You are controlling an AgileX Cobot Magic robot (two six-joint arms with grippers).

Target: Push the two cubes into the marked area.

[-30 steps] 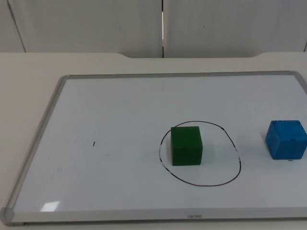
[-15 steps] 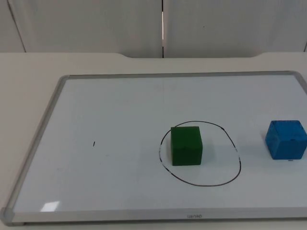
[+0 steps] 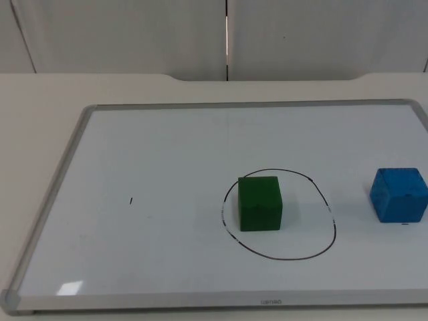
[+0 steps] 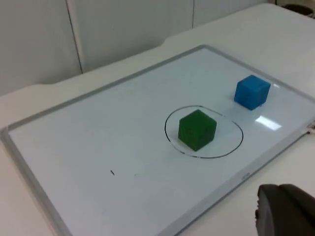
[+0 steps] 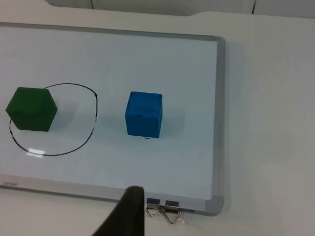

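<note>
Whiteboard point(image 3: 167, 154) flat on the worktop, drawn ring point(image 3: 279, 214) on it. Green cube point(image 3: 259, 203) already sits inside the ring, toward its left side; blue cube point(image 3: 399, 194) stands well apart to the right — half done, I judge. My left tool point(image 4: 283, 209) and right tool point(image 5: 129, 212) are both off the board's near edge, blue cube just ahead of the right one. Fingers of the left — shut, of the right — cannot tell.

Left gripper point(image 4: 284, 210) with a matte black fingertip, rounded and blunt, soft-edged bulk, right gripper point(image 5: 125, 215) with a matte black fingertip, slimmer, tapering to a narrow rounded tip, plain surfaces without visible screws or markings
</note>
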